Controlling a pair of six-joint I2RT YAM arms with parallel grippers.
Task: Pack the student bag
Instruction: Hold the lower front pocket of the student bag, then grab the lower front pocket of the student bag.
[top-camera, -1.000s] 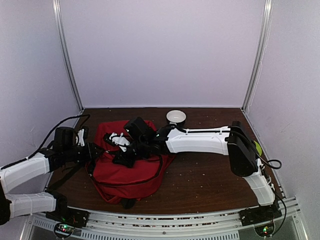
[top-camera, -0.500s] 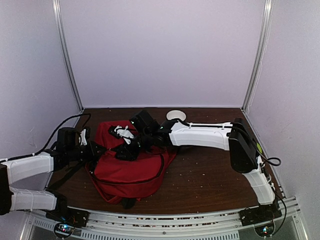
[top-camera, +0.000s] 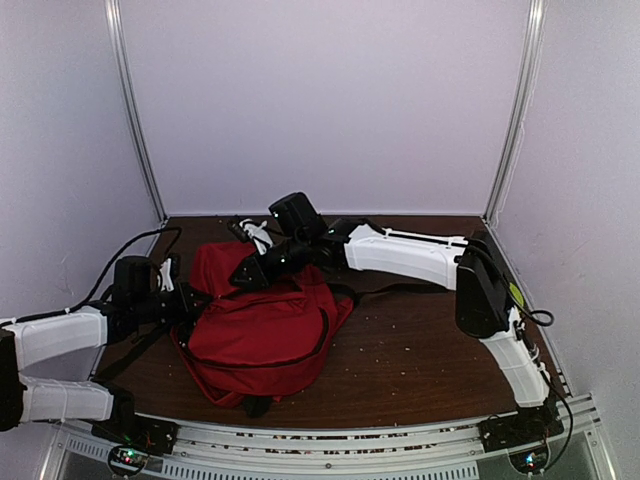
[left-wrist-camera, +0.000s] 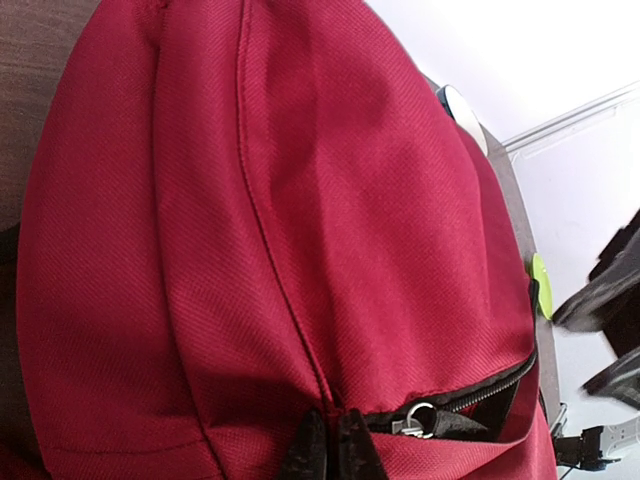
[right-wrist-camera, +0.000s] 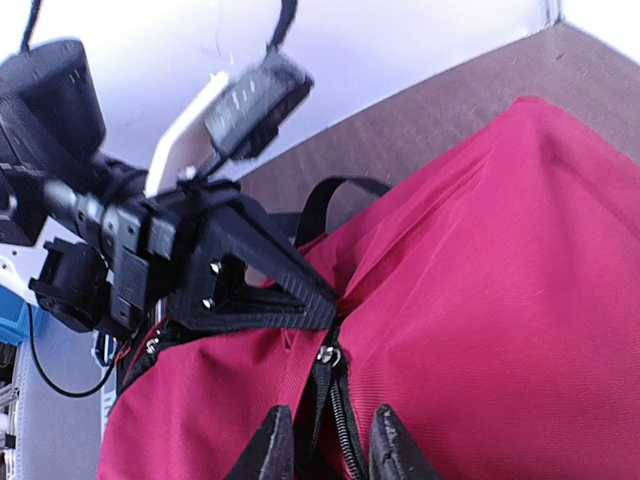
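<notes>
Here, left claw (left-wrist-camera: 330, 445) pinches the student bag (left-wrist-camera: 250, 200); right claw (right-wrist-camera: 328, 445) gapes astride its zipper (right-wrist-camera: 342, 420).

the right gripper (top-camera: 248, 272) has drawn away from the middle of the student bag (top-camera: 265, 335) to its far rim, jaws a little wider; opposite it, the left gripper (top-camera: 190, 300) has pinched shut on the fabric.

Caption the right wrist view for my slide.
The left claw pinches the student bag beside its zipper pull; the right claw straddles the zipper.
</notes>
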